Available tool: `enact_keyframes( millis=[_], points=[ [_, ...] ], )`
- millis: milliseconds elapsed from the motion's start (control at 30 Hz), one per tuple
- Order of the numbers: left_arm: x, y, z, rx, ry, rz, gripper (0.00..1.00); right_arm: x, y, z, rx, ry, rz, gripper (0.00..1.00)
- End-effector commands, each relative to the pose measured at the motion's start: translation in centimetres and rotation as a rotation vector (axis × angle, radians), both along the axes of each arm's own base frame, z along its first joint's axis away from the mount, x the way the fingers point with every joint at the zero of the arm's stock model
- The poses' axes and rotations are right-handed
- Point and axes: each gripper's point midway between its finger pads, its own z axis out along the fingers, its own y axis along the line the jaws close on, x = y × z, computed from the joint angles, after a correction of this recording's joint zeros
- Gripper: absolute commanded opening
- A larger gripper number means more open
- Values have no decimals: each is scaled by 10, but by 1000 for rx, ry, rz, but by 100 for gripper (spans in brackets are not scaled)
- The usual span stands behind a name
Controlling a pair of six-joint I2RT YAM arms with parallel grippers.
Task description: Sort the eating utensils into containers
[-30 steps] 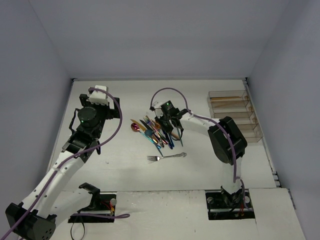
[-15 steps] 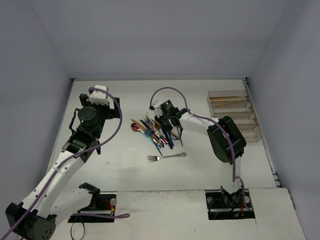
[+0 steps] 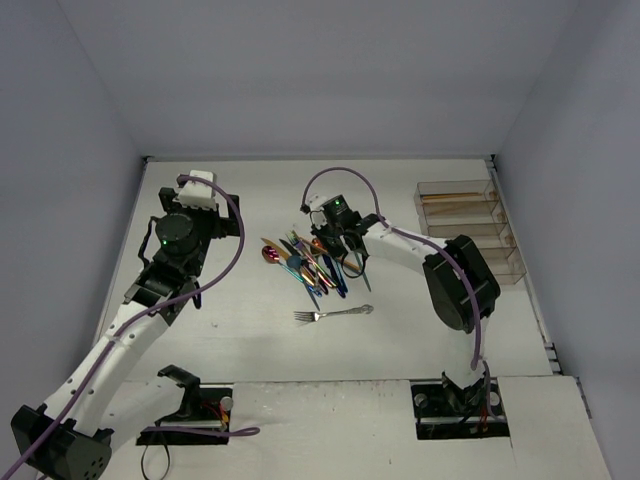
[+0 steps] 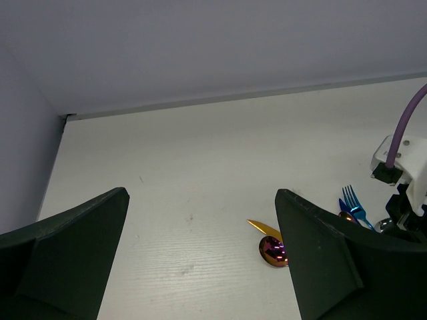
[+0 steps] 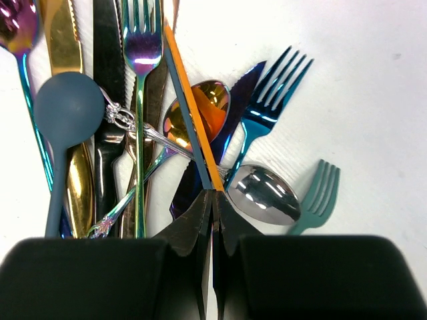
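Observation:
The eating utensils point(image 3: 305, 262) lie in a crossed pile at the table's middle: gold, iridescent, blue and teal forks, spoons and knives. My right gripper point(image 3: 345, 243) sits over the pile's right side. In the right wrist view it point(image 5: 213, 195) is shut on a thin utensil point(image 5: 190, 107) seen edge-on, teal on one side and orange on the other, slanting across the pile. A silver spoon point(image 5: 267, 193) and a teal fork point(image 5: 319, 193) lie just beside the jaws. My left gripper point(image 3: 200, 215) is open and empty at the left; its view shows a magenta spoon bowl point(image 4: 272, 251).
The containers point(image 3: 470, 230), a row of clear trays, stand at the right edge; the farthest tray holds gold utensils point(image 3: 452, 200). A silver fork point(image 3: 333, 314) lies alone in front of the pile. Walls enclose the table at the back and both sides.
My right gripper has shifted slightly toward the back of the table, still closed, with the thin utensil in it. The left arm has not moved.

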Motion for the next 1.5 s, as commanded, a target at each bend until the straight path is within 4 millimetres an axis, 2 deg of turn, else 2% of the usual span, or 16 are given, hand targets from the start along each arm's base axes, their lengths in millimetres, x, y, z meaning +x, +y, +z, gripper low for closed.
enact_keyframes(
  millis=[0, 133, 300, 667, 1033, 1267, 1333, 1467],
  points=[
    [1, -6, 24, -35, -81, -21, 90, 12, -1, 43, 39, -99, -40, 2],
    [0, -5, 25, -36, -84, -19, 90, 16, -5, 34, 4, -102, -40, 14],
    [0, -5, 25, -34, -85, -19, 90, 19, -4, 23, -20, -91, -30, 18],
    [-1, -4, 26, -33, -87, -18, 90, 16, -7, -4, -59, -46, -20, 19],
    [-1, -4, 25, -32, -85, -18, 90, 13, -10, -20, -78, -16, -21, 16],
    [0, -5, 25, -33, -85, -19, 90, 10, -7, -11, -49, -20, -23, 12],
    [-1, -5, 25, -35, -85, -21, 90, 11, -7, -1, -35, -33, -34, 2],
    [0, -6, 24, -34, -81, -22, 90, 10, -6, 17, 1, -52, -56, 0]
  ],
)
